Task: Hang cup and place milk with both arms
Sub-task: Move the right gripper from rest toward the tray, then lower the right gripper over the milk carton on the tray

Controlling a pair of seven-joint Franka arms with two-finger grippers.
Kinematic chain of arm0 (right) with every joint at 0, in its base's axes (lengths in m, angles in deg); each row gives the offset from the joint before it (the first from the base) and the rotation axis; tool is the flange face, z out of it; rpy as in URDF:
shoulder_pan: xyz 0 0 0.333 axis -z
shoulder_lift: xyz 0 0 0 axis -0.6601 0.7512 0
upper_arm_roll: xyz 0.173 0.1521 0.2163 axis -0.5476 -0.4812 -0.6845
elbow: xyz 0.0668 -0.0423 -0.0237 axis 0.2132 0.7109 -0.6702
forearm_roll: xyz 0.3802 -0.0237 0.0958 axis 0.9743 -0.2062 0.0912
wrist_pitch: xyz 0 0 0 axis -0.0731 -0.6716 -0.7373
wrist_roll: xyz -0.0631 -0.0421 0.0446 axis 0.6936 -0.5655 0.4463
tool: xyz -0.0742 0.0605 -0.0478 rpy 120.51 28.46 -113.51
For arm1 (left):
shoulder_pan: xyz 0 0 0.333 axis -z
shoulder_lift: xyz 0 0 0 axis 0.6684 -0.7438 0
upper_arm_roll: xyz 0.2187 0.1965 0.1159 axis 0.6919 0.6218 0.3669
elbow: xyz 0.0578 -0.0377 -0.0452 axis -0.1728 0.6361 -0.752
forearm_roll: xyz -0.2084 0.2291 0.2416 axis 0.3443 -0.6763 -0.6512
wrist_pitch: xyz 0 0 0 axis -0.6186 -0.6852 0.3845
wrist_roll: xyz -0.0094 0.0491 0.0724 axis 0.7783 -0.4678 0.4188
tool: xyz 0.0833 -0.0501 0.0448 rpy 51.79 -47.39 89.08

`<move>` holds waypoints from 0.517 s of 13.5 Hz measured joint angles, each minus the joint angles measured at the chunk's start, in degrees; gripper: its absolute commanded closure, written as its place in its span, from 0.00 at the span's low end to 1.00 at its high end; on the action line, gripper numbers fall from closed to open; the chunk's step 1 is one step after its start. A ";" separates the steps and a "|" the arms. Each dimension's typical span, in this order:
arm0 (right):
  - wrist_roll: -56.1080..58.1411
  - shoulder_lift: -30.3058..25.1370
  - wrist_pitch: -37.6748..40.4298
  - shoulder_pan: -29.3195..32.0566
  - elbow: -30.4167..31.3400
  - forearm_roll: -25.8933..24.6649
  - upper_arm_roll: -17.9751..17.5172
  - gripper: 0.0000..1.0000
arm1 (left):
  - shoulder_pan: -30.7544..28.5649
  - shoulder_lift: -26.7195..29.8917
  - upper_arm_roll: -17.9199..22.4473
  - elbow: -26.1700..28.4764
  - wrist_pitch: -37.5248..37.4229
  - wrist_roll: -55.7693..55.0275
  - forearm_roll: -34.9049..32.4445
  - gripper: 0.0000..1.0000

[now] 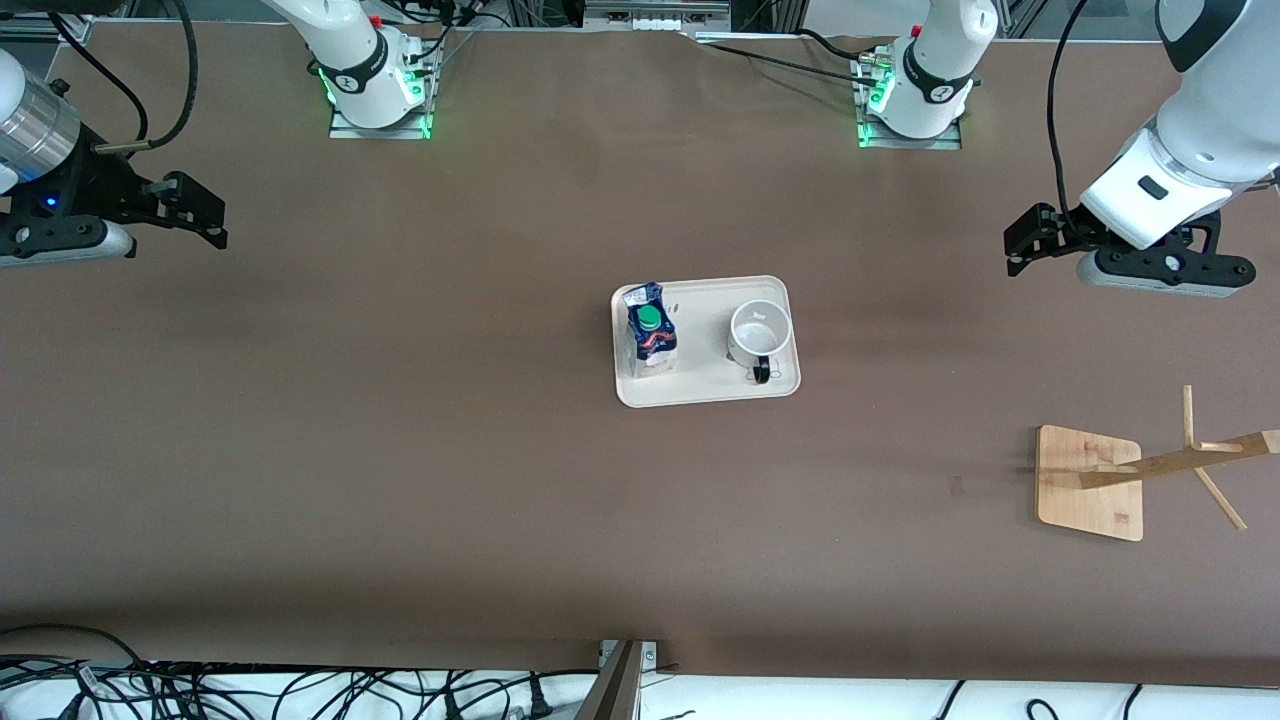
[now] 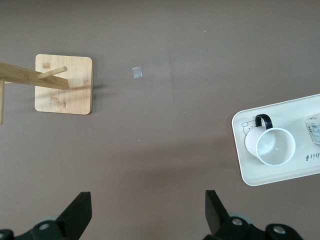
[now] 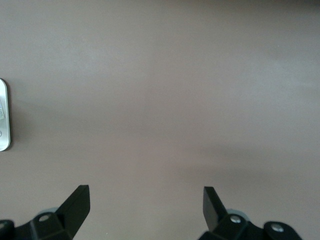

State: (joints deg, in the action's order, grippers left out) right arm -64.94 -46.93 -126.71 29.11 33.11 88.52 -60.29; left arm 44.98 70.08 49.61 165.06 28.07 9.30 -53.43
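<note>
The white cup [image 1: 760, 336] with a black handle stands upright on a white tray [image 1: 706, 388] at the table's middle. The dark blue milk carton [image 1: 650, 332] with a green cap stands on the same tray, toward the right arm's end. The cup also shows in the left wrist view [image 2: 270, 144]. My left gripper [image 1: 1020, 246] is open and empty, up over bare table toward the left arm's end; it shows in its wrist view [image 2: 148, 212]. My right gripper [image 1: 205, 215] is open and empty over bare table at the right arm's end; it shows in its wrist view [image 3: 146, 210].
A wooden cup rack [image 1: 1090, 482] with pegs stands on a square base toward the left arm's end, nearer the front camera than the left gripper; it shows in the left wrist view [image 2: 64, 84]. The table is brown. Cables lie along the front edge.
</note>
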 measured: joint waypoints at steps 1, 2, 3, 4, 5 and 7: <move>0.00 0.64 0.01 -0.13 0.02 0.00 -0.14 0.00 | 0.00 0.00 0.00 0.00 0.00 0.00 0.00 0.00; 0.01 1.60 0.01 -0.39 0.02 0.00 -0.31 0.00 | 0.00 0.00 0.00 0.00 0.00 0.00 0.00 0.00; 0.11 2.60 0.03 -0.99 0.04 0.02 -0.41 0.00 | 0.00 0.00 0.00 0.00 0.00 0.00 0.00 0.00; 0.41 3.74 0.05 -2.14 0.06 0.13 -0.50 0.00 | 0.00 0.00 0.00 0.00 0.00 0.00 0.00 0.00; 1.14 4.89 0.02 -3.71 0.06 0.84 -0.59 0.00 | 0.00 0.00 0.00 -0.01 0.00 0.00 0.00 0.00; 2.23 6.48 -0.16 -7.39 0.01 4.30 -0.93 0.00 | 0.01 -0.01 0.00 -0.01 0.00 0.00 0.00 0.00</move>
State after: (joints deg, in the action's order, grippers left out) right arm -62.71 -40.45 -126.88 21.72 33.12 92.82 -61.21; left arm 44.99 70.07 49.60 165.05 28.06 9.30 -53.43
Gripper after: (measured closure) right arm 0.000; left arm 0.000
